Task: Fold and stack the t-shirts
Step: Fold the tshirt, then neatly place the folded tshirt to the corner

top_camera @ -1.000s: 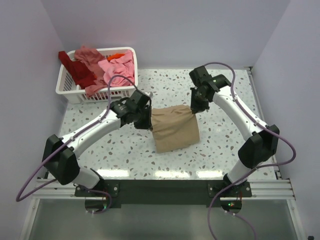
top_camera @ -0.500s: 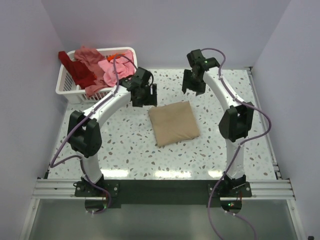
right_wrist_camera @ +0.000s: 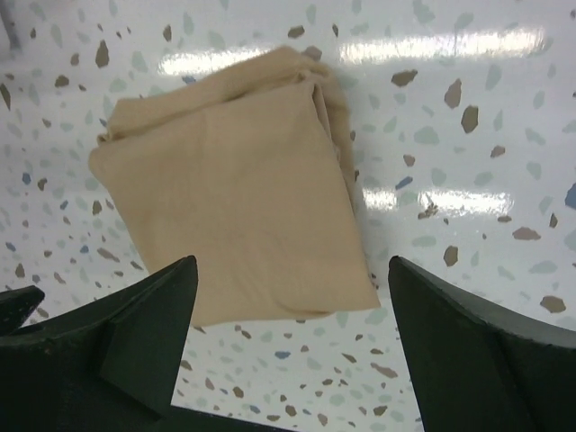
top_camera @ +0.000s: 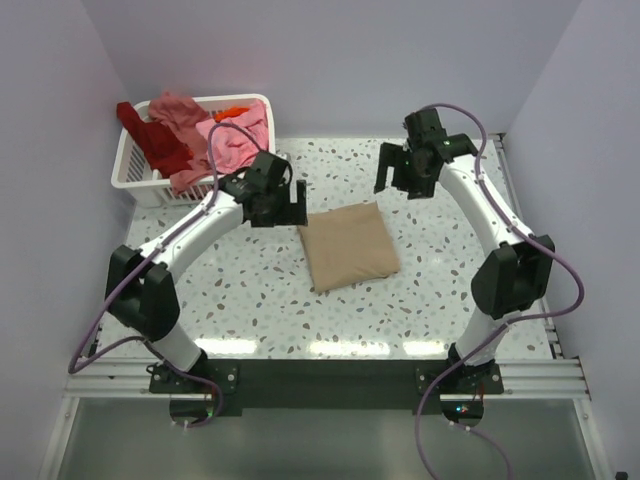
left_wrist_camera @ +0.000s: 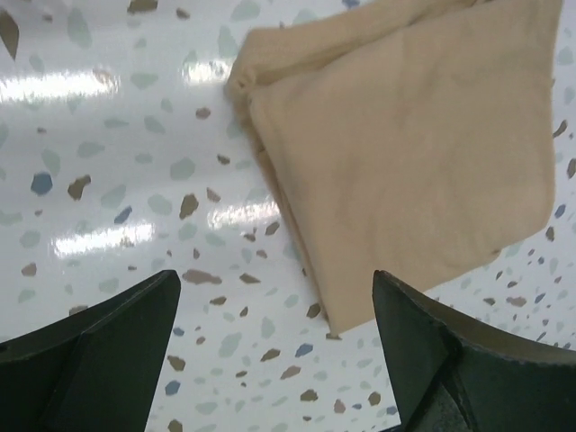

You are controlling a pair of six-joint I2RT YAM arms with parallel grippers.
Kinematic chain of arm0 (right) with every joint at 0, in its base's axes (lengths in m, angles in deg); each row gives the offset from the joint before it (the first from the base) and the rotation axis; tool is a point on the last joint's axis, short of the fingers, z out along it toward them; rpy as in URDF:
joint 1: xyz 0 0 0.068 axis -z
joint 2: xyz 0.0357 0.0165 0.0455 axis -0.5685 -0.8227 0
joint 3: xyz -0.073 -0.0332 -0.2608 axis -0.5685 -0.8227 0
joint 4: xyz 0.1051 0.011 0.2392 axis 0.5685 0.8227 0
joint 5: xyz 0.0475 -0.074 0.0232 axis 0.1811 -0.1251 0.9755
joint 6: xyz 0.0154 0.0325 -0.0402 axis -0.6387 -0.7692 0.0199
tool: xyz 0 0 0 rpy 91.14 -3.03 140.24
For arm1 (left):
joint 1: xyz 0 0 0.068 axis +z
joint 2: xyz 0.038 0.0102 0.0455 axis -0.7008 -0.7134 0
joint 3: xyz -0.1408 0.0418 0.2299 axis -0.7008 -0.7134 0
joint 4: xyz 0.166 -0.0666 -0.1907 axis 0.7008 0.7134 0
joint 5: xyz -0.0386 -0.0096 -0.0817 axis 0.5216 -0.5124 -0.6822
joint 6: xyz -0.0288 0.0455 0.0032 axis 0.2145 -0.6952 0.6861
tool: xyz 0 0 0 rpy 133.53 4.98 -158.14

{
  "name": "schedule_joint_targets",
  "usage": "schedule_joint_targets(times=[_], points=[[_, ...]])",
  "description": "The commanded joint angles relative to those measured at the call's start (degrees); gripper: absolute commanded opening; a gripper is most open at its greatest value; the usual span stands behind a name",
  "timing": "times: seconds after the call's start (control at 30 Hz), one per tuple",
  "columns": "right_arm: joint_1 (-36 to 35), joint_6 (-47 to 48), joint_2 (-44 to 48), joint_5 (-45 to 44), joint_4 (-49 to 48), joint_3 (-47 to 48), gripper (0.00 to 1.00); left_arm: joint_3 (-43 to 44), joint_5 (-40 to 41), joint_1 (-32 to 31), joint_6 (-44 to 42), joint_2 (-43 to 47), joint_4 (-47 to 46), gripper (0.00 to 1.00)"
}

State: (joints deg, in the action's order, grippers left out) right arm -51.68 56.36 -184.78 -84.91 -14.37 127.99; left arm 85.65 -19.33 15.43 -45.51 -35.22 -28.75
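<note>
The tan t-shirt lies folded to a flat square near the middle of the desk, and it touches nothing else. It is soft, light cloth in several layers. I judge it will sag and open if only the top layer is lifted, so the better hold is at a thick layered edge, pinching all layers at two corners.

The left claw and the right claw both stand wide and hold nothing, each one hovering near a far corner of the square.

The other t-shirts lie crumpled in the white basket at the far left, some hanging over its rim; they probably drag each other.

There is bare desk to the left, to the right and in front of the square. Walls close the far side and both sides.
</note>
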Motion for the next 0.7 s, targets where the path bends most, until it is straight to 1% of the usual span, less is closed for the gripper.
schedule_joint_targets(times=[0.0,0.03,0.07,0.13,0.2,0.37,0.43,0.53,0.67], points=[[1.8,2.3,5.1,7.4,-6.3,-7.9,0.9,-6.8,-1.8,-0.2,1.6,6.6,-3.3,0.93],[2.6,2.6,6.2,10.4,-7.6,-11.0,0.9,-8.2,-2.1,-0.2,1.8,7.4,-3.9,0.93],[3.0,3.0,6.8,11.5,-8.2,-12.5,0.9,-10.7,-2.6,-0.2,1.8,8.9,-4.3,0.94],[4.0,3.6,7.6,15.3,-10.3,-16.5,0.91,-12.8,-4.5,-0.3,2.3,10.1,-5.9,0.95],[4.7,4.4,8.5,17.1,-11.7,-18.9,0.91,-15.8,-7.1,-0.3,2.9,11.3,-7.6,0.95],[7.2,7.1,8.3,22.7,-15.1,-24.4,0.91,-22.0,-12.5,-0.3,5.0,11.9,-16.0,0.93],[8.0,8.4,7.3,25.0,-16.6,-26.3,0.91,-24.3,-16.6,-0.3,6.1,11.8,-22.2,0.92],[8.8,8.9,5.9,26.8,-18.6,-28.2,0.91,-25.1,-17.2,-0.3,6.7,10.7,-23.9,0.92],[9.5,8.9,4.0,29.2,-22.3,-30.6,0.91,-25.0,-17.8,-0.2,6.7,7.0,-25.1,0.92]])
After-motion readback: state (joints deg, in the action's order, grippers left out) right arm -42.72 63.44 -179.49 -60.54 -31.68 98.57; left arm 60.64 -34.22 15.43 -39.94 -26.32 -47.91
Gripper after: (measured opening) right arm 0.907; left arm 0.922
